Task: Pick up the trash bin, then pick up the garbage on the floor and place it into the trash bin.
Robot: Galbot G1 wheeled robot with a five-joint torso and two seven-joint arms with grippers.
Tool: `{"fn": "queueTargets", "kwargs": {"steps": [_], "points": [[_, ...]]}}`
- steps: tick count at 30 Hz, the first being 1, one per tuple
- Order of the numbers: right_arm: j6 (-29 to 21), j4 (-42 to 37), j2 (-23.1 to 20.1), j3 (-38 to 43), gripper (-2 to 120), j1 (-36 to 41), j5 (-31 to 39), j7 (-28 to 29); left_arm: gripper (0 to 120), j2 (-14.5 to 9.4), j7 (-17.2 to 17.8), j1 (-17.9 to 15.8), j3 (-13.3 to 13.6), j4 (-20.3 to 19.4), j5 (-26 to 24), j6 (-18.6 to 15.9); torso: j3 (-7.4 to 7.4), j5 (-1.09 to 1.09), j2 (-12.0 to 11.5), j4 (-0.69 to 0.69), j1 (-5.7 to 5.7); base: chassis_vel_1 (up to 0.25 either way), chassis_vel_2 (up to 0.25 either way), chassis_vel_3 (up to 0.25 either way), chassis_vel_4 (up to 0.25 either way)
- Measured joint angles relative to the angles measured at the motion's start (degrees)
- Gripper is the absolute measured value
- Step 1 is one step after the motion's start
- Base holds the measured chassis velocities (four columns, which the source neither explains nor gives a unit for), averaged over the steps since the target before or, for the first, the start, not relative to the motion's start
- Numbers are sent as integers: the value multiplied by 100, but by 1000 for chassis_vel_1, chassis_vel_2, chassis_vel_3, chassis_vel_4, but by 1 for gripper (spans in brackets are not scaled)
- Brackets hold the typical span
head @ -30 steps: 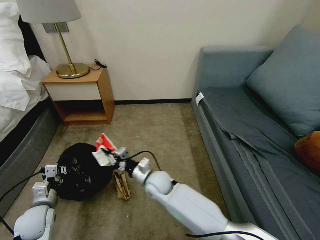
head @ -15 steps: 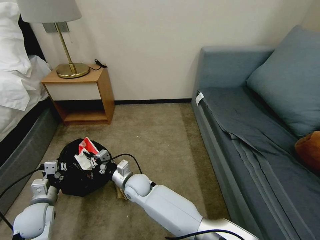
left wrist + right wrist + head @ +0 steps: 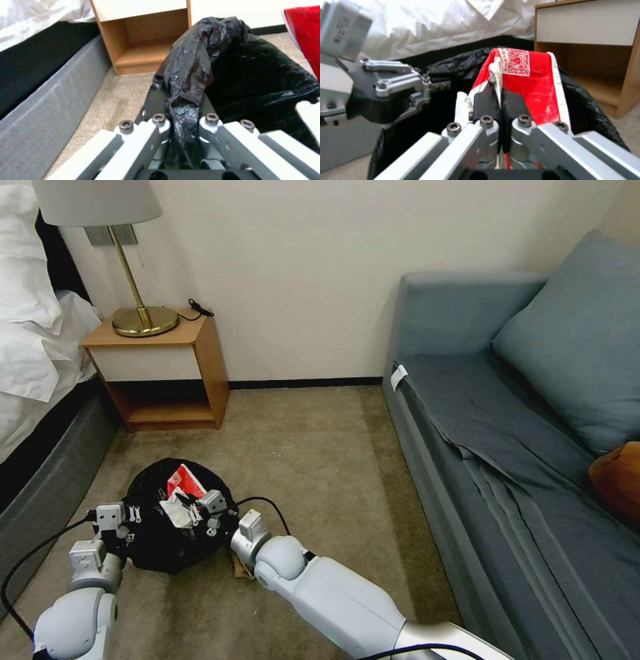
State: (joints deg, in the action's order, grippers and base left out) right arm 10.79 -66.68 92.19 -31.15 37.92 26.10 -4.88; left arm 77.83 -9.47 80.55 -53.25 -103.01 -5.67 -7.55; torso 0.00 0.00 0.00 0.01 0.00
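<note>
The trash bin (image 3: 157, 543), lined with a crinkly black bag (image 3: 253, 75), hangs low over the carpet at lower left. My left gripper (image 3: 130, 515) is shut on its left rim, with the bag pinched between the fingers (image 3: 181, 100). My right gripper (image 3: 195, 507) hovers over the bin's mouth, shut on a piece of garbage, a red-and-white crumpled wrapper (image 3: 185, 483) (image 3: 533, 92). The wrapper sits just above the black lining (image 3: 453, 65). A tan-brown scrap (image 3: 239, 568) lies on the floor beside the bin, mostly hidden under my right arm.
A wooden nightstand (image 3: 167, 373) with a brass lamp (image 3: 143, 320) stands against the back wall. The bed (image 3: 40, 360) runs along the left. A blue-grey sofa (image 3: 507, 433) with a brown plush (image 3: 617, 477) fills the right. Open carpet (image 3: 320, 460) lies between them.
My right gripper has carried the red-and-white wrapper leftward, from beside the bin's right rim to over its mouth. The bin and left gripper shifted slightly.
</note>
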Motion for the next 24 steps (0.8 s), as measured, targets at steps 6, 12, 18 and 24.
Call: {"fn": "queueTargets", "kwargs": {"steps": [6,12,18,24], "points": [[-114,-39,-2,-28,16,15,-78,56,5,0,-14,-4,-17,6,-3,22,0,0,0,0,0,0,0,0,0],[-137,-55,-4,-23,38,15,-101,60,5,1,-16,-37,-8,27,-3,22,0,0,0,-1,0,0,0,0,0],[-145,-52,-4,-5,60,33,-138,90,5,-3,-9,-70,-16,67,6,22,0,0,0,-1,0,0,0,0,0],[-188,59,-4,141,82,48,-252,228,5,-99,-3,-93,-121,204,-40,32,0,0,0,-1,0,0,0,0,0]]}}
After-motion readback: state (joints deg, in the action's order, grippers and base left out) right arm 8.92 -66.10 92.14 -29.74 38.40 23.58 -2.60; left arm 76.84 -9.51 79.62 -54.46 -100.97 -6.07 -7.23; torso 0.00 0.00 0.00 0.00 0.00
